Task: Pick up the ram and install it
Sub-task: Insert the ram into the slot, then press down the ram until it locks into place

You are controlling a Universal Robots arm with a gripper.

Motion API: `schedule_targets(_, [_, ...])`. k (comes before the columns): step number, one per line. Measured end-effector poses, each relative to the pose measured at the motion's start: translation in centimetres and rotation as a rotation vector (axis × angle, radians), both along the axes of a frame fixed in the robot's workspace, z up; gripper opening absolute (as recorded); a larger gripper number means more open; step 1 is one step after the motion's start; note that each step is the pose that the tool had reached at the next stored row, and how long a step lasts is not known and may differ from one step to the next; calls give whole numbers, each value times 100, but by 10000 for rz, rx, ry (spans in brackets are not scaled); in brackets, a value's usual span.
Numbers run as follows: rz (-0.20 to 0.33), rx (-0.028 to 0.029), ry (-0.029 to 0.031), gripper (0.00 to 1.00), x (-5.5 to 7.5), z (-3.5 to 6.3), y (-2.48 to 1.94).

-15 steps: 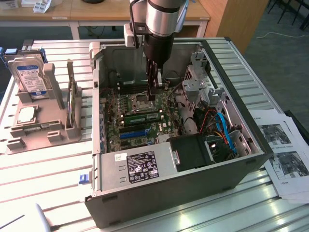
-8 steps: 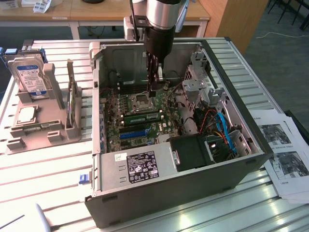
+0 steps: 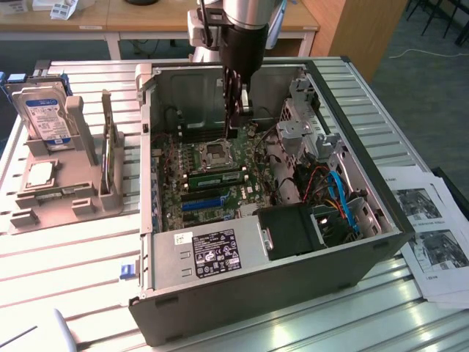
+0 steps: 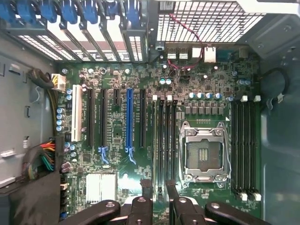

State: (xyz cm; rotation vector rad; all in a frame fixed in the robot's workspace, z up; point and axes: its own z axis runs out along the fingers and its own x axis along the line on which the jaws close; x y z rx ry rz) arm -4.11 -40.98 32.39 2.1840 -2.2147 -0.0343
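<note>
The ram, a long green stick with a pale label, lies along a memory slot on the motherboard, just beside the CPU socket. In the wrist view it appears edge-on as a thin green strip in the slot farthest from the socket. My gripper hangs inside the open computer case, above the board and apart from the ram. Its dark fingertips stand apart on either side of that slot line, and the gripper is open with nothing between them.
The case walls close in on all sides. A drive cage and a bundle of cables sit on the exterior view's right, and the power supply is at the front. A grey holder with a hard drive stands on the table.
</note>
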Motion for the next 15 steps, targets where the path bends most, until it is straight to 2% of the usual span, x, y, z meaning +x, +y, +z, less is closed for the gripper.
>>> schedule_targets(6, [0, -1, 1, 25, 0, 107, 0])
schedule_targets(15, [0, -1, 0, 25, 0, 110, 0])
